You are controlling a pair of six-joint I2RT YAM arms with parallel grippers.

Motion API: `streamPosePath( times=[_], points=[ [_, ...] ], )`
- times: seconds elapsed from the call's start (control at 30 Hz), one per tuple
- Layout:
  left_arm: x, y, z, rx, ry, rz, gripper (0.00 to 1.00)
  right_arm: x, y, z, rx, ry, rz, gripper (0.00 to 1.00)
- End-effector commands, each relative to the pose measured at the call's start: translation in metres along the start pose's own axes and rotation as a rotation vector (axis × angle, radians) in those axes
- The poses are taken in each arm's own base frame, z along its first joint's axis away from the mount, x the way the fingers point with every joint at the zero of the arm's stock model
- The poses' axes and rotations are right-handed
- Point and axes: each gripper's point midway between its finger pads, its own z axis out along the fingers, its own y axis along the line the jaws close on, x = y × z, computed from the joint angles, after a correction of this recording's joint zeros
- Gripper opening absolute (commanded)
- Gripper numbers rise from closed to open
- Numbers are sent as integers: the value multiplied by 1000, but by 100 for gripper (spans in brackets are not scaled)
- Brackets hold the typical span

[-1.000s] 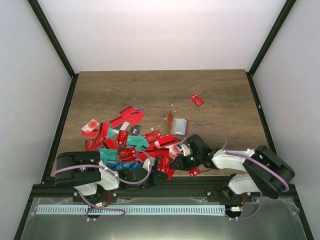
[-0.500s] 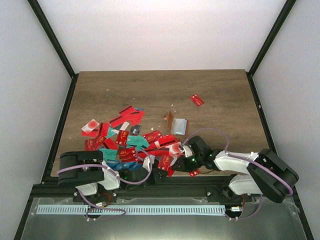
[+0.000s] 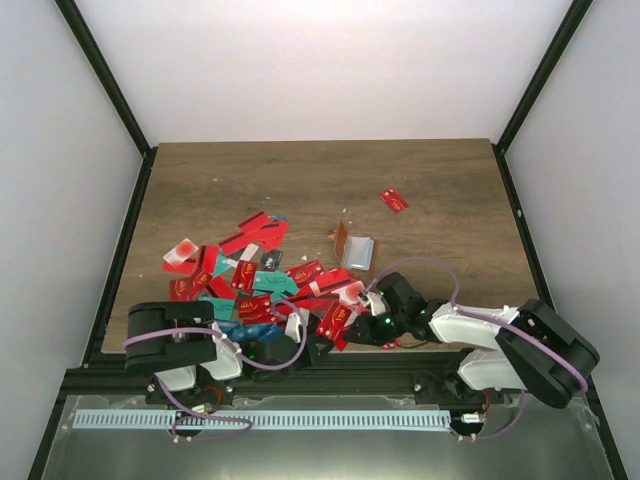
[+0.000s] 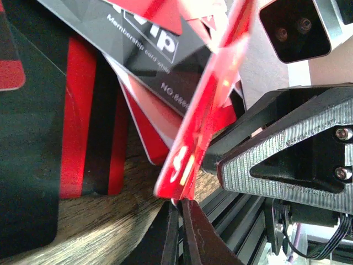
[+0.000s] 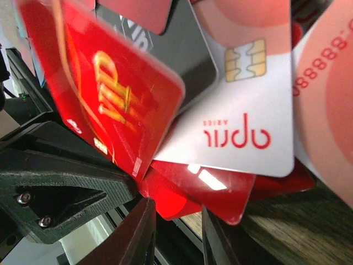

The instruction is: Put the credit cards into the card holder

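**Left jaws pinch one red card by its corner; the holder lies open beyond the heap**

In the left wrist view, your left gripper (image 4: 177,210) has its jaws drawn together to a sliver at the bottom centre of the frame. They appear to nip the lower corner of a red card (image 4: 212,105), which stands on edge and leans toward the upper right.

In the right wrist view, your right gripper (image 5: 176,214) sits at the bottom of the frame with its jaws a little apart. A red corner dips toward the gap, but you cannot tell whether anything is gripped there.

From above, the credit cards (image 3: 255,285) lie in an overlapping heap in the lower left of the table (image 3: 300,175), just beyond both arms. One stray card (image 3: 394,200) lies well apart, toward the upper right. The card holder (image 3: 356,250) lies open just right of the heap, brown flap to the left and pale lining showing.

Expect these cards to be light, thin, stiff and slick. They will likely slide over each other, and a corner pinch may let one swivel. A hold across a short edge looks safer, because it leaves most of the length free to enter the pocket. Cards lying flat offer little to grasp, so tilted or overhanging ones are the easier picks.

The holder looks light enough to skid when a card pushes into it, so consider steadying it with your other arm.
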Motion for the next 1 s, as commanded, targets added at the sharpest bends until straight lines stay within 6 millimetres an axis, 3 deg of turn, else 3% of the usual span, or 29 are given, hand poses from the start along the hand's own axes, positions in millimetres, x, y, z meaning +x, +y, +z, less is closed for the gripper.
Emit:
streamPosePath(
  times=[0.0,0.4,0.6,0.77,0.97],
  points=[
    [-11,-24,2,81,-49,-12,4,8,-5,0,22,16,20,26],
    [-13,-29,-9,88,-41,-70,4,-9,20,-30,19,-111,6,31],
    [-17,-36,-15,92,-48,-87,4,-1,23,-40,-26,-143,69,39],
    [-20,-33,-17,75,-64,-87,4,4,20,-48,-54,-196,138,50],
    [-18,-37,-14,90,-54,-91,4,10,15,-49,-117,-234,195,52]
  ],
)
